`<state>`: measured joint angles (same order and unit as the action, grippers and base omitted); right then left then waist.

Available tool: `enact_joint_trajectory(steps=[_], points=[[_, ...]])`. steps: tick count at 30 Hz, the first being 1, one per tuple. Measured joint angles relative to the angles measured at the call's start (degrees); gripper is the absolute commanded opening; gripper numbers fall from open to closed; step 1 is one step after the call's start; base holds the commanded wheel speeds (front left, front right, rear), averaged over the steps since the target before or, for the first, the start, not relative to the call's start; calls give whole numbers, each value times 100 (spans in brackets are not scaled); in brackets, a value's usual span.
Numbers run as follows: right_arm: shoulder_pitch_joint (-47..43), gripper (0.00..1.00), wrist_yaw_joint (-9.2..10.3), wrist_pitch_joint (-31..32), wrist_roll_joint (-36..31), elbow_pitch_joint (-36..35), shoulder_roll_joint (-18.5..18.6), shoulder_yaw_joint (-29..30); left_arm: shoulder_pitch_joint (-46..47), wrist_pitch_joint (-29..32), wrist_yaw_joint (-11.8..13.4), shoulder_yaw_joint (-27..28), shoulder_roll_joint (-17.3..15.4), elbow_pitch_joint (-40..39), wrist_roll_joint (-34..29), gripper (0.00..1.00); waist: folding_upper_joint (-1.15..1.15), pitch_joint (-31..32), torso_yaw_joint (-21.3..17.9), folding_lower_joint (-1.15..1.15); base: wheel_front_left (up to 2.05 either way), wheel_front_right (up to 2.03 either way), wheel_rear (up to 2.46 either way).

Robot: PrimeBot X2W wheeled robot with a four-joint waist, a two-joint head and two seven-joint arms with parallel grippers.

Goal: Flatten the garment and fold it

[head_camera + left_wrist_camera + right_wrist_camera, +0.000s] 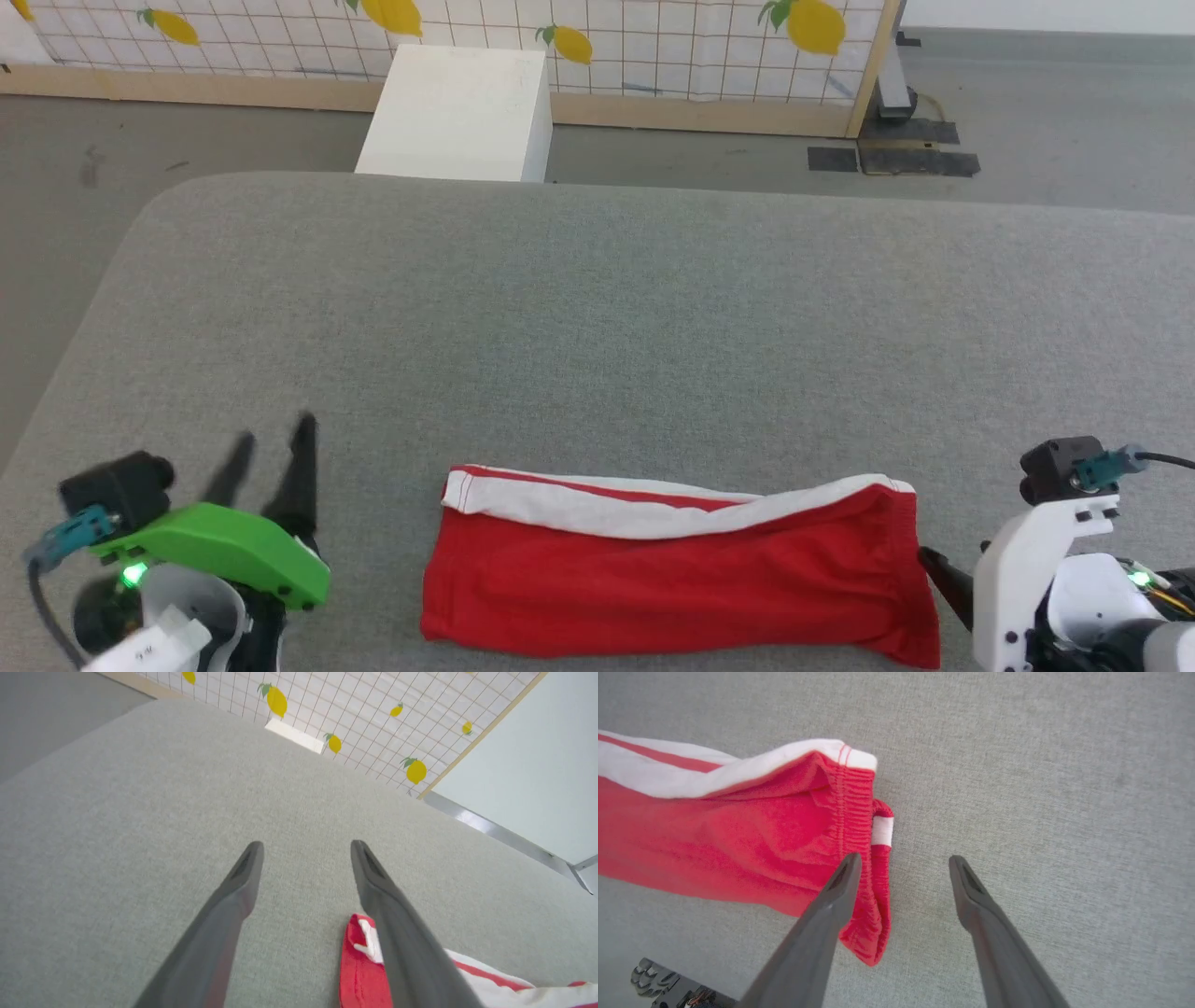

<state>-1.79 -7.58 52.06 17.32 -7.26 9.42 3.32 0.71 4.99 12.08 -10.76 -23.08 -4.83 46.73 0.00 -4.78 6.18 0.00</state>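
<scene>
The garment [672, 579] lies as a long strip at 6 o'clock on the surface [597, 327]; my left fingers [301, 462] at 8 and right fingers [943, 574] at 4 are spread and empty, so I think I should pinch one end low and fold it over.

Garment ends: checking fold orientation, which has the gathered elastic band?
The garment end by the right gripper: its red edge is puckered and stitched, while the end by the left gripper looks smooth.
</scene>
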Motion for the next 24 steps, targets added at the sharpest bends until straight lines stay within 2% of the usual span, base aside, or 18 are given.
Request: enact_joint_trajectory(steps=[4, 7, 11, 16, 18, 19, 24], points=[[106, 100, 0, -130, -243, 176, -192, -103, 186, -1293, -357, -18, 42, 69, -657, 100, 0, -83, 8, 0, 0, 0, 0], [223, 100, 0, -211, -474, 514, -296, -216, 204, -1824, -533, -82, 69, 313, -1050, 100, 0, -157, 14, 0, 0, 0, 0], [388, 100, 0, -333, -811, 1007, -356, -279, 237, -1948, -705, -27, 244, 380, -1629, 100, 0, -258, 46, 0, 0, 0, 0], [622, 100, 1, -450, -985, 1406, -403, -361, 234, -1956, -912, 370, 658, 232, -2104, 100, 0, -354, 129, 0, 0, 0, 0], [697, 31, 2, -443, -966, 1484, -383, -404, 228, -1956, -1012, 495, 789, 227, -2190, 100, 0, -372, 156, 0, 0, 0, 0], [733, 0, 2, -443, -929, 1511, -366, -425, 221, -1956, -1070, 556, 851, 221, -2284, 100, 0, -379, 165, 0, 0, 0, 0], [834, 0, 1, -415, -528, 1511, -327, -453, 163, -1956, -1303, 809, 1104, 231, -2446, 100, 0, -358, 137, 0, 0, 0, 0]])
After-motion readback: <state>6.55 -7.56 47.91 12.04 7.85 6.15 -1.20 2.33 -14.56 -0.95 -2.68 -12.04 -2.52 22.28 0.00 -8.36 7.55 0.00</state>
